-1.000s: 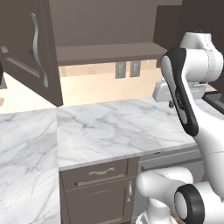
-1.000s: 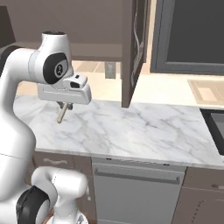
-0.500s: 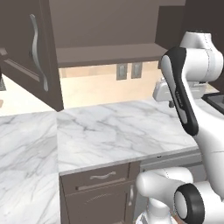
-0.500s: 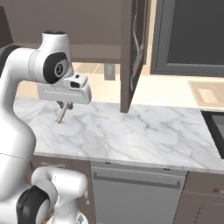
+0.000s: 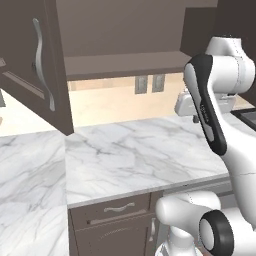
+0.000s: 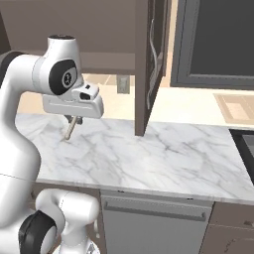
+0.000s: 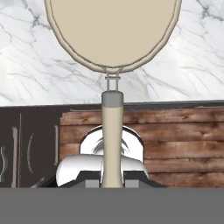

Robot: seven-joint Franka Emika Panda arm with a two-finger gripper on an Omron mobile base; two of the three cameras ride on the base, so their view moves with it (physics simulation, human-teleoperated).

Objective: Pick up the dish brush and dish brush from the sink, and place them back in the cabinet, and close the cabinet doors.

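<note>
Handle of the cream dish brush (image 7: 111,135) is sitting pinched in the gripper (image 6: 71,118), jaws pressed nearly together on it. The brush is hanging over the marble counter (image 6: 163,154), its long axis running out from the fingertips toward the round head, slanting down in the right base view. The cabinet (image 5: 125,62) is lying up and ahead of the gripper, doors standing open (the shelf interior is hard to make out). The brush is being hidden by the arm in the left base view.

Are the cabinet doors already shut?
No, the left door stands swung open, showing the bare cabinet shelf.
</note>
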